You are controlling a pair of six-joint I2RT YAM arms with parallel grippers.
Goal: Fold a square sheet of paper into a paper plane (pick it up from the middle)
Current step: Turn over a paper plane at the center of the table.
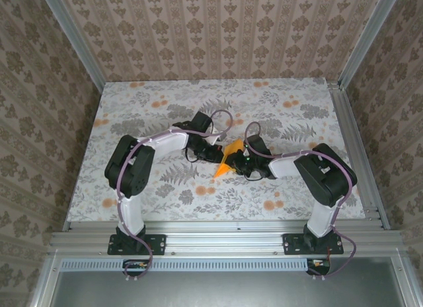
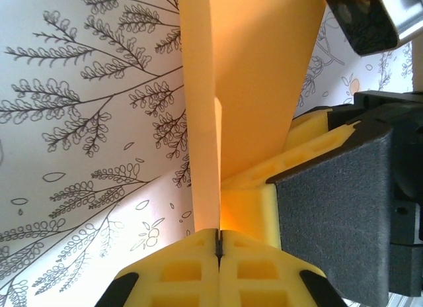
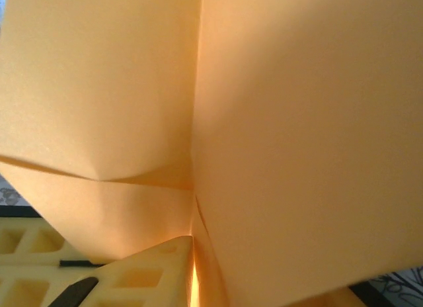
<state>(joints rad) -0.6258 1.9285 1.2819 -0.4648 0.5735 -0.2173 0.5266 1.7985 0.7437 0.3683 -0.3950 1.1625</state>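
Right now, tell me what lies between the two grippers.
The folded orange paper fills the gap between left gripper and right gripper in the top view; the left wrist view shows the left one pinching it.

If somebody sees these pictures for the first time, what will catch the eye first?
The bright orange paper, folded into a wedge, stands out at the middle of the grey floral cloth, where the two arms meet. In the left wrist view the left pincer is shut on one edge of it. The right pincer is close against the paper from the other side.
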